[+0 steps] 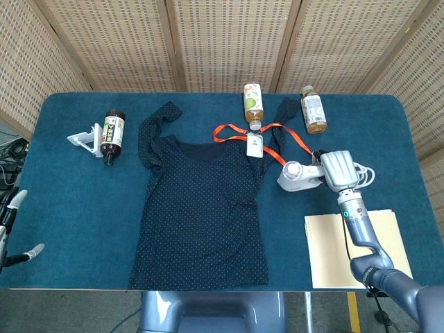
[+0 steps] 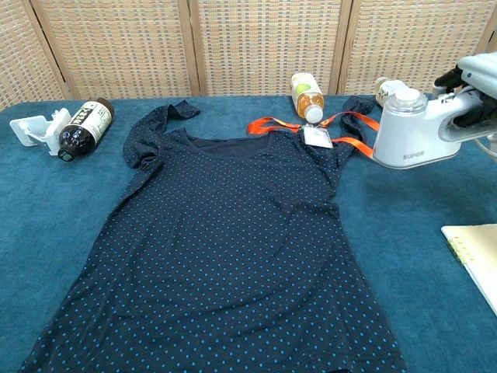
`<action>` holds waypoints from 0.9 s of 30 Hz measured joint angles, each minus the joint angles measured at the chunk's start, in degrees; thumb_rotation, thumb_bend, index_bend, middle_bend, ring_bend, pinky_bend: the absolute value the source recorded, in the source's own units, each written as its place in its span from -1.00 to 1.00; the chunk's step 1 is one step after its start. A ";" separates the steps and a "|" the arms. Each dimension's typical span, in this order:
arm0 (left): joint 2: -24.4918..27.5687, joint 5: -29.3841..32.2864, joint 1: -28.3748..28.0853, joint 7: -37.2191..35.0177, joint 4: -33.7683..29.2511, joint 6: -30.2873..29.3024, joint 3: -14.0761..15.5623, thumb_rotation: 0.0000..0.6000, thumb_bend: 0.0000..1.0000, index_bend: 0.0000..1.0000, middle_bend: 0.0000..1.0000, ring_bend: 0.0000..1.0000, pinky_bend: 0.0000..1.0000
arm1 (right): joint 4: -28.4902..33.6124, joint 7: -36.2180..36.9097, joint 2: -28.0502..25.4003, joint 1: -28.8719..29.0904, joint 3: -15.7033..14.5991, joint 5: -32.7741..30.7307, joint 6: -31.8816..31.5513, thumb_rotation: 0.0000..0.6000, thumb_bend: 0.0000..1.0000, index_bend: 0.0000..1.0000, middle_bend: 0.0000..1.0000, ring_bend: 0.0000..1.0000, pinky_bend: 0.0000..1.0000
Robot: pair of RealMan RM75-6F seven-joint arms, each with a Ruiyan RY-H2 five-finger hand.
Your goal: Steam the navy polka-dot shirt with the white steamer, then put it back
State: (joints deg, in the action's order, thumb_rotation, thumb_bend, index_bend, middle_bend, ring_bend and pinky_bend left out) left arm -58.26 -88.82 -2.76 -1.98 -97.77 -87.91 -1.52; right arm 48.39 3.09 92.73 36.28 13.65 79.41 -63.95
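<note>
Blue cloth covers the surface (image 1: 69, 208), where the navy polka-dot shirt (image 1: 201, 208) lies flat for steaming. My right hand (image 1: 340, 168) grasps the white steamer (image 2: 411, 132) by its handle, lifted just right of the shirt; my left hand (image 1: 12, 229) idles, fingers released.

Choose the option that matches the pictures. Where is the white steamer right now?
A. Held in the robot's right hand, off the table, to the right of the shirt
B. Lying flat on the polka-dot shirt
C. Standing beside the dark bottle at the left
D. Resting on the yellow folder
A: the right hand grips the handle of the white steamer, which hangs above the blue tablecloth, clear of the navy polka-dot shirt.
</note>
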 measured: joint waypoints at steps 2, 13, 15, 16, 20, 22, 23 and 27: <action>0.12 -0.41 0.15 -0.45 0.07 -0.37 0.13 1.00 -1.00 -1.00 -1.00 -1.00 -1.00 | 3.61 -0.16 -1.85 -0.65 0.89 -1.04 -0.56 1.00 1.00 0.61 0.28 0.49 1.00; 1.18 -4.81 1.10 -3.84 0.67 -3.24 1.48 1.00 -1.00 -1.00 -1.00 -1.00 -1.00 | 26.74 -6.86 -12.83 -6.03 3.51 -5.91 -5.33 1.00 1.00 0.60 0.28 0.50 1.00; 1.30 -5.73 1.40 -4.53 0.94 -3.96 1.86 1.00 -1.00 -1.00 -1.00 -1.00 -1.00 | 31.74 -8.38 -15.14 -7.18 3.73 -6.59 -6.35 1.00 1.00 0.60 0.28 0.50 1.00; 1.33 -6.06 1.53 -4.89 1.13 -4.24 2.01 1.00 -1.00 -1.00 -1.00 -1.00 -1.00 | 33.82 -9.21 -16.15 -7.62 3.73 -6.70 -6.76 1.00 1.00 0.60 0.28 0.50 1.00; 1.40 -6.48 1.90 -6.04 2.05 -4.94 2.31 1.00 -1.00 -1.00 -1.00 -1.00 -1.00 | 41.28 -14.00 -19.63 -8.83 3.01 -6.13 -7.87 1.00 1.00 0.60 0.28 0.50 1.00; 1.37 -6.43 1.89 -6.35 2.31 -4.90 2.33 1.00 -1.00 -1.00 -1.00 -1.00 -1.00 | 42.86 -15.83 -19.86 -8.67 2.28 -5.28 -7.70 1.00 1.00 0.60 0.28 0.50 1.00; 1.36 -6.32 1.85 -6.41 2.35 -4.78 2.32 1.00 -1.00 -1.00 -1.00 -1.00 -1.00 | 43.44 -16.77 -19.62 -8.31 1.78 -4.73 -7.29 1.00 1.00 0.60 0.28 0.50 1.00; 1.28 -5.61 1.41 -6.35 2.31 -3.79 2.11 1.00 -1.00 -1.00 -1.00 -1.00 -1.00 | 44.06 -19.23 -16.97 -6.22 0.53 -3.57 -4.95 1.00 1.00 0.60 0.28 0.50 1.00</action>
State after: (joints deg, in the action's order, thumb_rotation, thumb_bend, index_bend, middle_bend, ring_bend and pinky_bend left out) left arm -56.98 -94.43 -1.35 -8.33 -95.45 -91.70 0.59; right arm 92.45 -16.14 75.77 30.06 14.17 75.84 -68.90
